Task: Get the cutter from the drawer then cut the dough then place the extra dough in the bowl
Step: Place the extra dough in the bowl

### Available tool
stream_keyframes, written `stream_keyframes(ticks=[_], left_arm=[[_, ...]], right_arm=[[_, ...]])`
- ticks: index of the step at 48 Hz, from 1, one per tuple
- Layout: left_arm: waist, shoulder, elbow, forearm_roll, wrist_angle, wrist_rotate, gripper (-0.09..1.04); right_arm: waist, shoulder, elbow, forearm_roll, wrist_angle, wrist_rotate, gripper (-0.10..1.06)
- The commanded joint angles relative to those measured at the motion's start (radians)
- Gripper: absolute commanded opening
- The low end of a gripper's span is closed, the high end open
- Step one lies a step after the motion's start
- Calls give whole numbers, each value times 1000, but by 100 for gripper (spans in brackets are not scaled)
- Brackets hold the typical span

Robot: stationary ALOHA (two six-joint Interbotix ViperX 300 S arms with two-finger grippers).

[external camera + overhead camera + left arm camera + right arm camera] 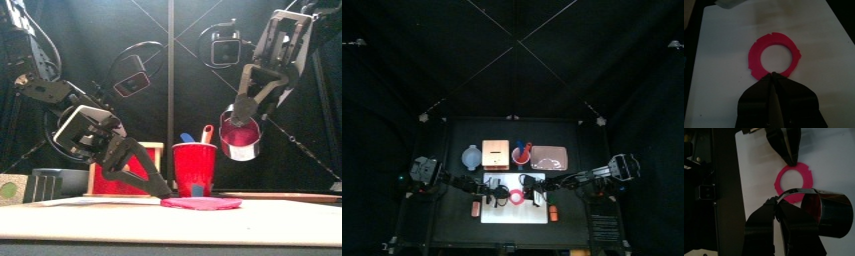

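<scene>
On the white board [509,213] near the table's front, the dough ring [756,52] lies flat, its centre cut out. The left gripper [774,76] is pinched shut on the ring's rim. The right gripper [249,104] clamps the cutter [241,137], which hangs above the board's right side, red dough seemingly inside. Fetching and cutting look done. The ring is not yet in the blue-grey bowl [472,156], far left.
</scene>
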Motion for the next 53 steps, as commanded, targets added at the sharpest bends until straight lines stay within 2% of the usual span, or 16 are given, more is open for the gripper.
stream_keyframes(ticks=[1, 4, 7, 12, 23, 31, 42, 49, 53], left_arm=[[3, -34, -8, -2, 9, -2, 55], [3, -35, -9, -3, 20, -2, 55], [3, -37, -11, -2, 25, -2, 55], [3, -37, -11, -2, 28, -2, 55], [5, -37, -12, -2, 28, -2, 55], [6, -35, -11, -2, 28, -2, 55], [14, -35, -12, 0, 28, 0, 55], [17, -37, -17, 0, 29, 0, 55], [18, -35, -21, 0, 29, 0, 55]], right_arm=[[20, -28, 3, 80, -40, -5, 41], [34, -29, 9, 149, -84, -5, 41], [48, -32, 15, 190, -120, -12, 40], [63, -49, 31, 229, -170, -12, 40], [98, -106, 109, 279, -337, -2, 40], [109, -130, 158, 273, -380, 41, 41], [130, -107, 173, 196, -422, 163, 41], [167, -83, 169, 109, -528, 319, 41], [181, -66, 181, 32, -584, 434, 41]])
